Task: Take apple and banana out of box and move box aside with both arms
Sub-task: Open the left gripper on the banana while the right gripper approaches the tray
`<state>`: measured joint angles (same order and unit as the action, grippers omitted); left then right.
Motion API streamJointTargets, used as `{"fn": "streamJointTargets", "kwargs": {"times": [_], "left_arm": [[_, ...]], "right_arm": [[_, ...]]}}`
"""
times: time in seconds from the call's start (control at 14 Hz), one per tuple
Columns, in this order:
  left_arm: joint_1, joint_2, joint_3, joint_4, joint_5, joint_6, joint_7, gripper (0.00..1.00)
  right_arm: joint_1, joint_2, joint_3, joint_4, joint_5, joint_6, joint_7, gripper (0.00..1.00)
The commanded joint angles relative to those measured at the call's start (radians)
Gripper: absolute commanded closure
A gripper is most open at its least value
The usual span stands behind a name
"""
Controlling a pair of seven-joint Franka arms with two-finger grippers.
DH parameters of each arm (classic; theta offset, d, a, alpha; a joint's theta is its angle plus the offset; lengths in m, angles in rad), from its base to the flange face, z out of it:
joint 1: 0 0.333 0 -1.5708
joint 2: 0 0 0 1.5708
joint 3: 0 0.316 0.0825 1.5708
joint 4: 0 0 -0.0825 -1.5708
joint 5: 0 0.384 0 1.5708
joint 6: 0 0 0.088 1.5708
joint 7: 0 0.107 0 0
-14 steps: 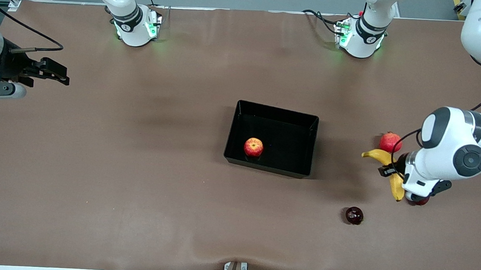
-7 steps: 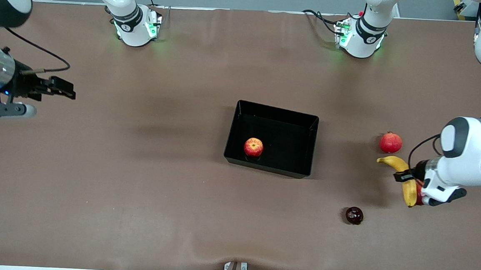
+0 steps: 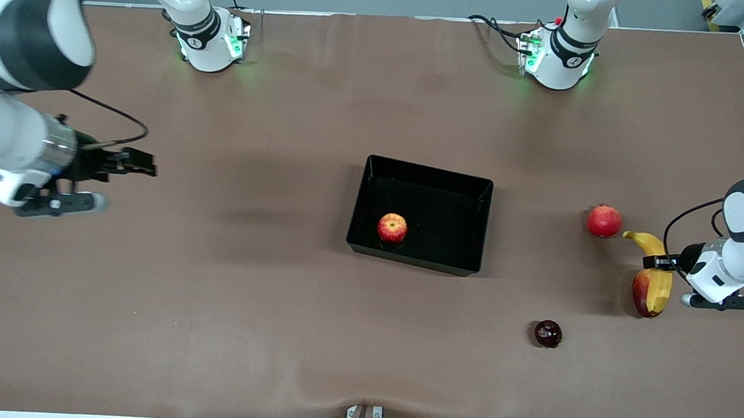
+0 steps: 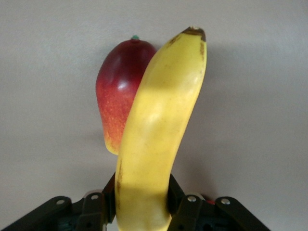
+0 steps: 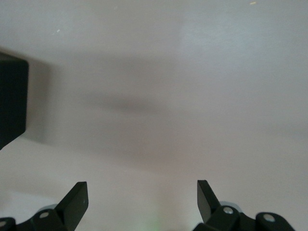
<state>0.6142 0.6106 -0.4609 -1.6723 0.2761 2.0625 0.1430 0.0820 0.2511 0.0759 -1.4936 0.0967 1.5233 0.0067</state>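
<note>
Box [image 3: 441,181], the shallow black tray, sits mid-worktop [image 3: 242,324] on the brown cover, and you can see the apple [image 3: 392,228] resting inside it, close to the wall nearer the front camera and toward the right arm's end.

Your left end effector [image 3: 666,262] is up in the air at the left arm's end of the worktop, pinching the banana [image 3: 657,275] across its middle; the left wrist view shows both fingers [image 4: 185,209] pressed against the yellow peel. The banana hangs over the red-orange mango [image 3: 642,298], which lies on the worktop directly beneath it.

Your right end effector [image 3: 137,162] hangs over bare worktop at the right arm's end, its fingers [image 5: 74,202] spread wide with nothing between them.

Look next at the pomegranate [image 3: 604,221], which sits on the worktop near the banana's upper tip, farther from the front camera than the mango. Smallest is a dark round fruit [image 3: 548,333], nearer the front camera than the others.
</note>
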Motion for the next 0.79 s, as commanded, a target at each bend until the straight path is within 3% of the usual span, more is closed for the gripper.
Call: {"fn": "streamJointTargets", "kwargs": {"times": [0.0,0.29,0.72], "left_arm": [[0.025,-0.008,-0.013,-0.012,-0.014,-0.009,0.22,1.0],[0.061,-0.026,-0.015,-0.069,-0.014,-0.002,0.429,1.0],[0.128,-0.071,-0.013,-0.237,0.0,0.141,0.504,1.0]], "right_arm": [[0.083,0.025,-0.002,-0.002,0.027,0.043,0.106,0.0],[0.188,0.082,-0.002,0.003,0.054,0.182,0.226,0.0],[0.386,0.161,-0.005,0.006,0.037,0.317,0.482,0.0]]}}
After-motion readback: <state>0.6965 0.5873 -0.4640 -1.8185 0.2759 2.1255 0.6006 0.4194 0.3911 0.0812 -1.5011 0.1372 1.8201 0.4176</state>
